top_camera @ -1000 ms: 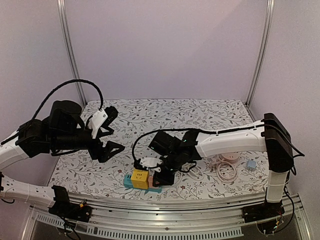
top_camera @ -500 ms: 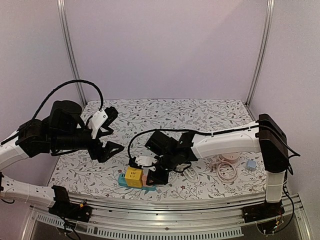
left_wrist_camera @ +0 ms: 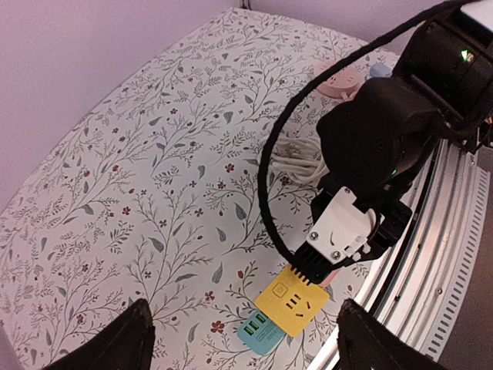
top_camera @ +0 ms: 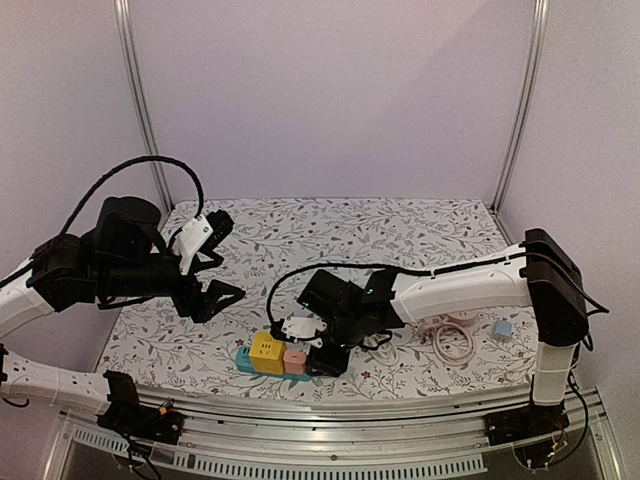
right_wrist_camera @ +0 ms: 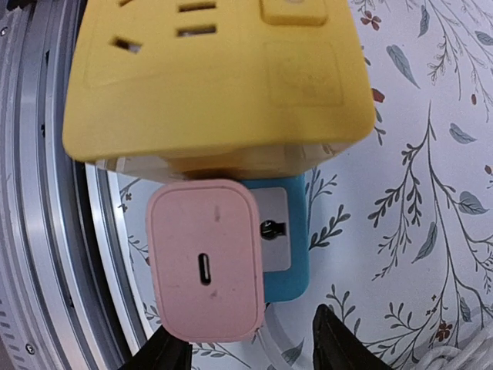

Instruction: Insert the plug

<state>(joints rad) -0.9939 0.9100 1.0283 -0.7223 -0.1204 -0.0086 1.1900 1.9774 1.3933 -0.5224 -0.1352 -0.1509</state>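
A pink plug (right_wrist_camera: 206,258) sits in the teal power strip (right_wrist_camera: 289,239), next to a yellow cube adapter (right_wrist_camera: 216,77). In the top view the strip (top_camera: 244,358), adapter (top_camera: 267,352) and plug (top_camera: 295,358) lie near the front edge. My right gripper (top_camera: 322,355) hovers just right of the plug. Its fingers (right_wrist_camera: 339,339) are spread to either side of the plug's end and do not touch it. My left gripper (top_camera: 215,268) is open and empty, raised high at the left. It looks down on the adapter (left_wrist_camera: 296,299) and strip (left_wrist_camera: 258,335).
A coiled white cable (top_camera: 450,340), a pink round object (top_camera: 460,315) and a small blue adapter (top_camera: 502,328) lie at the right. The metal rail (top_camera: 350,400) runs along the front edge, close to the strip.
The strip slid left with the right gripper pushing on it. The right gripper has since drawn back to the right, leaving the pink plug seated. The left arm barely moved.
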